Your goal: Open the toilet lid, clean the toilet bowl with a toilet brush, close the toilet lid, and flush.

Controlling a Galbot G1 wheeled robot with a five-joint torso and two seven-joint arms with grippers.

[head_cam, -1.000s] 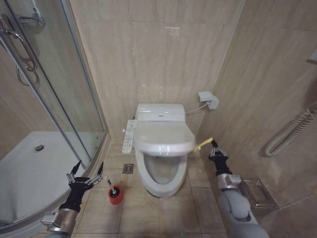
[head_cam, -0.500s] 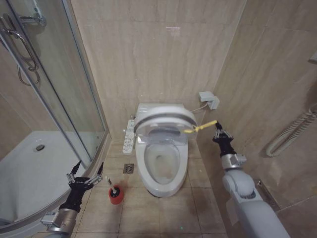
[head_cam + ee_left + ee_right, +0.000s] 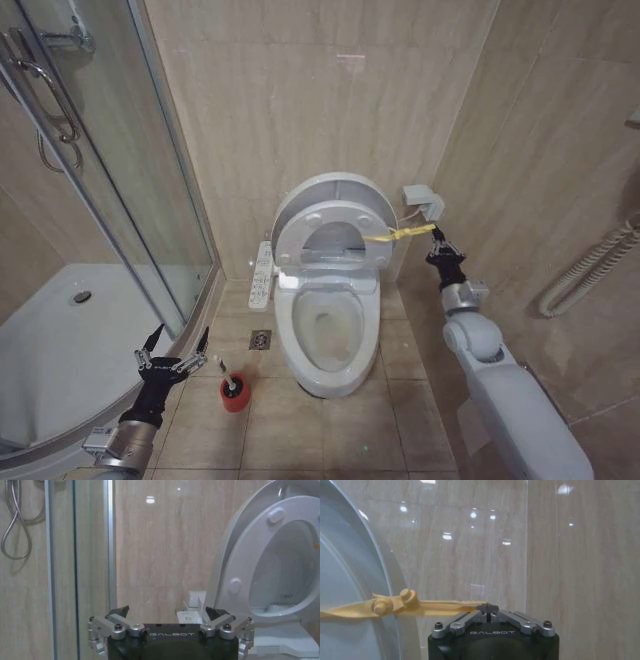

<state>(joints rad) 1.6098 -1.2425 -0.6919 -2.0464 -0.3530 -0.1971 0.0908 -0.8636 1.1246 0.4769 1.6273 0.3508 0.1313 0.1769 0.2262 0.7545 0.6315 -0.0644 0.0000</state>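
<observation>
Since a second ago the lid (image 3: 318, 205) and the seat (image 3: 333, 243) have swung from partly raised over the bowl (image 3: 328, 325) to nearly upright against the wall, and the right gripper (image 3: 437, 243) has climbed from beside the bowl to level with the raised seat. Its fingers are clenched on a yellow strap (image 3: 403, 233) that runs to the seat's edge (the knot shows up close in the right wrist view, (image 3: 390, 602)). So the seat came up with the lid, and the bowl lies open below.

Low at the left, the left gripper (image 3: 174, 353) hovers with its fingers spread and holding nothing, near the brush (image 3: 230, 382) standing in its red cup (image 3: 234, 397) on the floor just left of the toilet.

As I judge it, the opening step is almost done. The risk lies in the strap: if the right gripper lets go before lid and seat lean past upright, both could drop back onto the bowl; pulling on too hard could strain the hinge or slip the knot.
</observation>
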